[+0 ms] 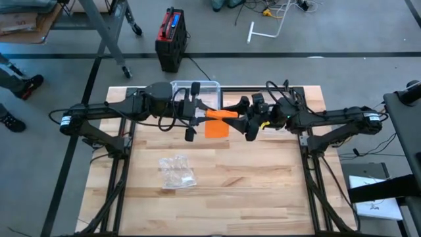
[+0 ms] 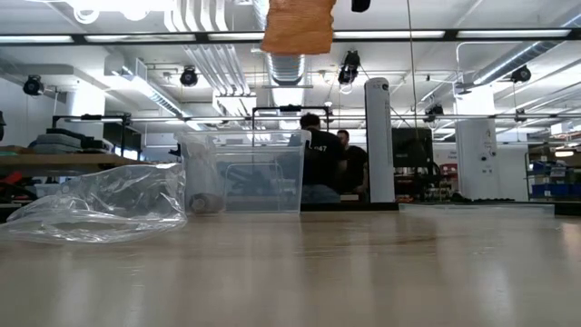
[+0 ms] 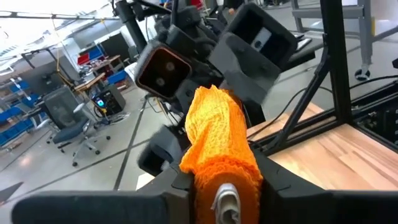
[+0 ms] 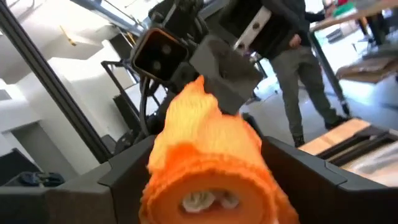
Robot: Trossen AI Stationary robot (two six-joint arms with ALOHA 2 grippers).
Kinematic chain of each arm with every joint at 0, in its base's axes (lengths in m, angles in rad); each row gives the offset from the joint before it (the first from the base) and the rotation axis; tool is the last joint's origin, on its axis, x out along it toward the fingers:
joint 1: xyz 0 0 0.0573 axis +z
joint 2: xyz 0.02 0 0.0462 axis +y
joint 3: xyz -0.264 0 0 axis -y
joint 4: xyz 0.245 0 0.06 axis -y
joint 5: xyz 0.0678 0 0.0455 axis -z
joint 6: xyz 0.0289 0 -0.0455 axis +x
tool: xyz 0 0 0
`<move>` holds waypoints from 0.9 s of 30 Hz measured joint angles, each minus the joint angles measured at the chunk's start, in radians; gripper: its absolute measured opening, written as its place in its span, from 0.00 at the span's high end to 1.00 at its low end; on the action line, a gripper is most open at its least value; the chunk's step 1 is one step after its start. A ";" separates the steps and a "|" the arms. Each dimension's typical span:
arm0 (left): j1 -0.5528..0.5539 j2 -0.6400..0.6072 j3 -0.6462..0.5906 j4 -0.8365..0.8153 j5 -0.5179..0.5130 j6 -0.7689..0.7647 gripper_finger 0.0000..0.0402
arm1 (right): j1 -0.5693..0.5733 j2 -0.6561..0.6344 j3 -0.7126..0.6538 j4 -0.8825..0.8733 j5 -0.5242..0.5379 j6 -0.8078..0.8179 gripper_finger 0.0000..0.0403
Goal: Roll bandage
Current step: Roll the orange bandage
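Orange bandage [image 3: 221, 158] fills both wrist views, held in the air between the two grippers above the table's [image 1: 263, 191] far half, loose end hanging down. Left gripper [image 3: 227, 190] clamps one end of the roll. Right gripper [image 4: 205, 180] has its fingers spread wide around the other end; can't tell if they grip it. No readable writing. Both arms reach inward, meeting mid-table. Clear bin [image 1: 200, 89] behind, crumpled plastic bag [image 1: 176, 172] around mid-table, left of centre.
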 joint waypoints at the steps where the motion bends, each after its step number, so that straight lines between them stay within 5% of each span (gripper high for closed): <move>1: -0.001 0.000 0.000 -0.001 0.000 -0.002 0.82 | -0.003 -0.002 0.000 0.009 0.000 -0.013 0.31; 15: -0.001 0.002 -0.001 0.000 -0.051 0.067 0.82 | -0.007 0.040 0.061 -0.050 -0.004 0.037 0.35; 21: -0.002 0.002 -0.001 0.001 -0.060 0.067 0.79 | -0.008 0.040 0.061 -0.046 0.003 0.006 0.52; 27: -0.002 -0.003 -0.001 -0.011 -0.074 0.000 0.64 | -0.008 0.040 0.062 -0.065 0.001 -0.212 0.74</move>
